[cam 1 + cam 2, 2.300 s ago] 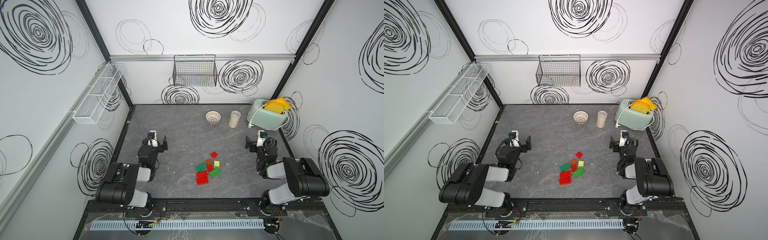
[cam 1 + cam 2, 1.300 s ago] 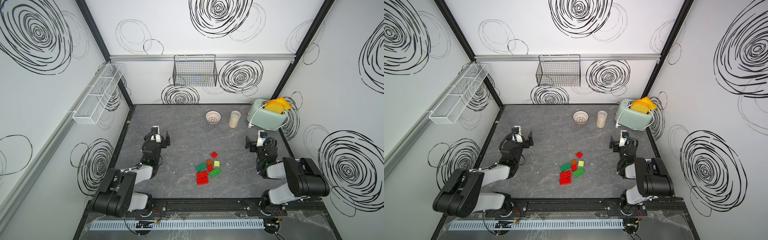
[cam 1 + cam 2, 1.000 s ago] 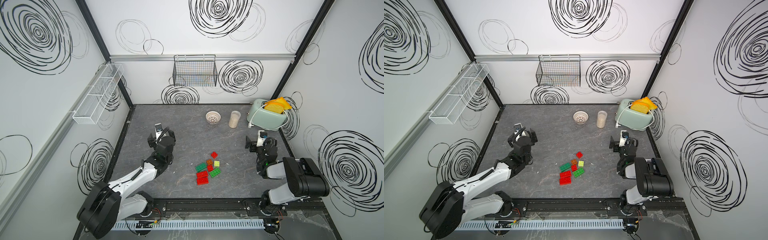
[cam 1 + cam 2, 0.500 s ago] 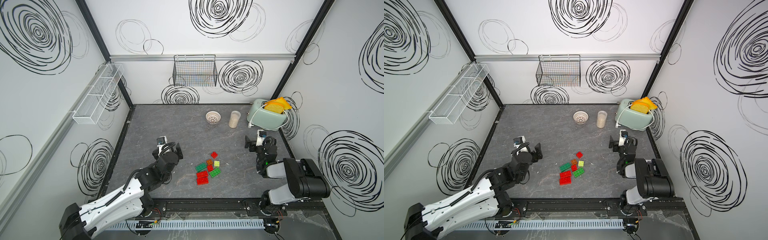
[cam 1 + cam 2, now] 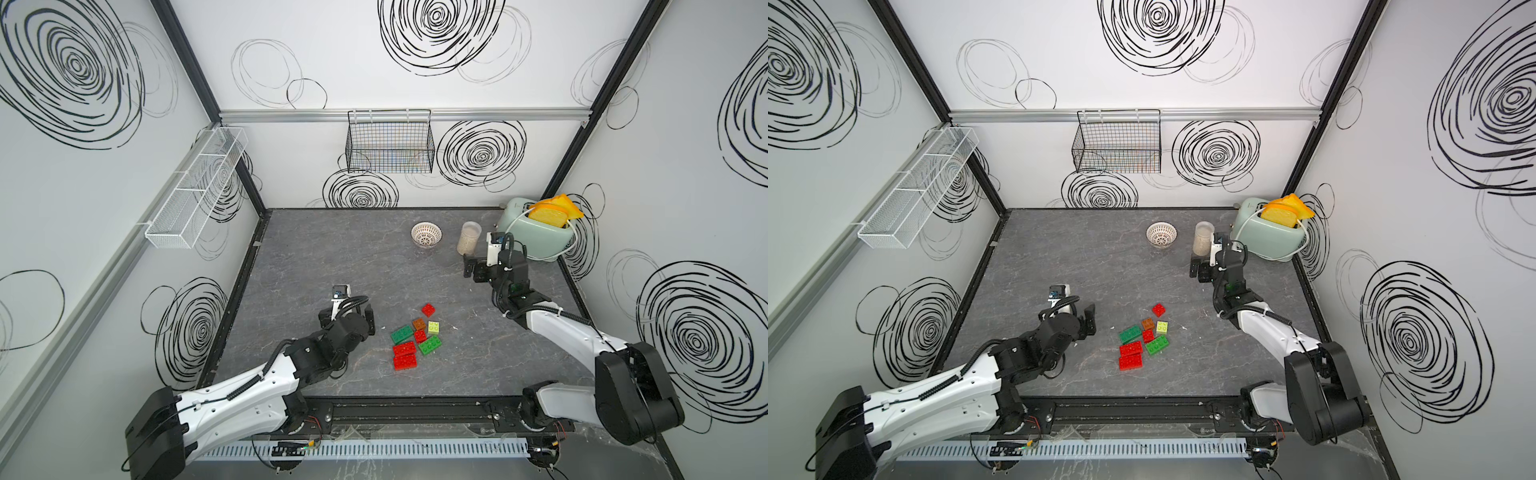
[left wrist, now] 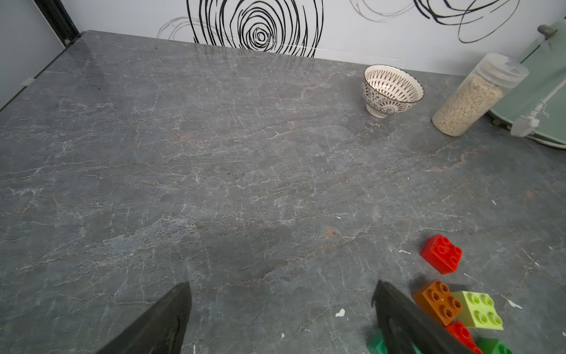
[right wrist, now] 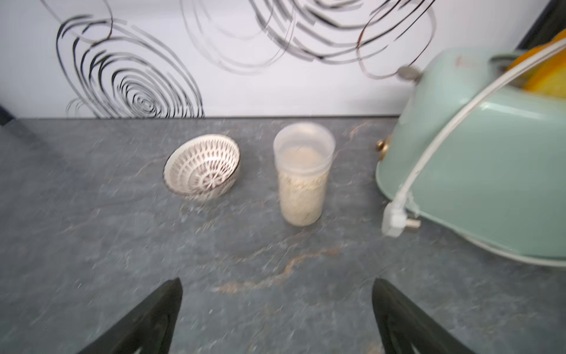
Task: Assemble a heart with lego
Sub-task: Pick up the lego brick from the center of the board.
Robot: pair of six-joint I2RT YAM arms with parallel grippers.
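The lego lies loose in a tight cluster on the grey table: two long red bricks (image 5: 405, 355), two green ones (image 5: 401, 334), a small orange brick (image 5: 419, 323), a lime-yellow one (image 5: 434, 327) and a small red one (image 5: 428, 309) set apart behind. No assembled heart is in view. My left gripper (image 5: 347, 319) stands open just left of the cluster, holding nothing. In the left wrist view one of its fingers (image 6: 398, 318) is beside the orange brick (image 6: 438, 302). My right gripper (image 5: 482, 272) hangs open and bare near the back right, far from the bricks.
A patterned bowl (image 5: 426, 235), a jar of grains (image 5: 469, 237) and a mint toaster (image 5: 536, 235) holding toast stand along the back. A black wire basket (image 5: 390, 141) hangs on the back wall, a white rack (image 5: 195, 189) on the left wall.
My left arm has swung from the left side out towards the bricks. The right arm has just lifted and reached back towards the jar. Both grippers stayed open.
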